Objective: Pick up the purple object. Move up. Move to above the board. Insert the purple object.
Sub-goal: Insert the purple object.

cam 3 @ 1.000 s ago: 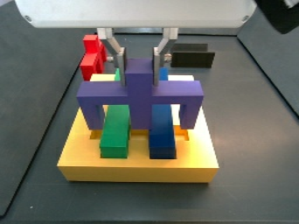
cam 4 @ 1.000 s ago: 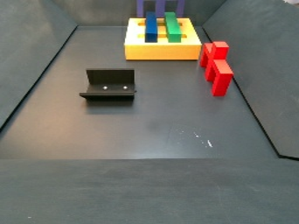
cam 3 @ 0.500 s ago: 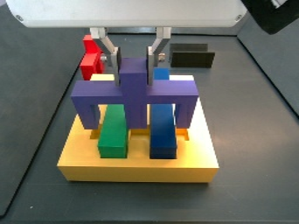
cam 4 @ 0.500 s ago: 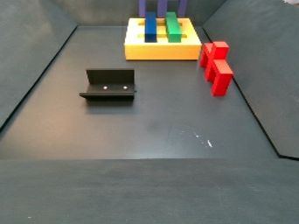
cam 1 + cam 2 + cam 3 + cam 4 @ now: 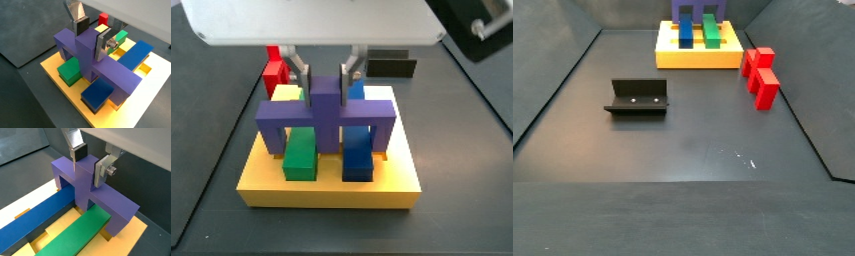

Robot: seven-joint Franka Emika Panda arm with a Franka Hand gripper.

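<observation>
- Now, my gripper (image 5: 90, 162) sits over the yellow board, its silver plate fingers (image 5: 78, 19) clamped on the raised centre spine of the purple cross-shaped bridge block (image 5: 93, 59); both wrist views show the dark pads pressed against the spine's sides.
- Compared with a second ago, in a side view the purple block (image 5: 326, 112) has come down: its crossbar sits lower against the green rectangular bar (image 5: 301, 152) and the blue rectangular bar (image 5: 357, 153), and its legs are sunk further toward the yellow square board (image 5: 329, 189).
- I read that as the insertion being well under way; the block straddles the two bars, legs on either side, apparently aligned.
- From a wrist view, the green bar (image 5: 70, 234) and blue bar (image 5: 33, 221) pass beneath the purple arch; I cannot tell whether the legs are fully bottomed out.
- Farther out, the red block lies just beside the board (image 5: 696, 58) on the dark floor, and the fixture (image 5: 637, 97) stands well apart; neither has moved.
- My judgement: a little more downward travel, then release.
</observation>
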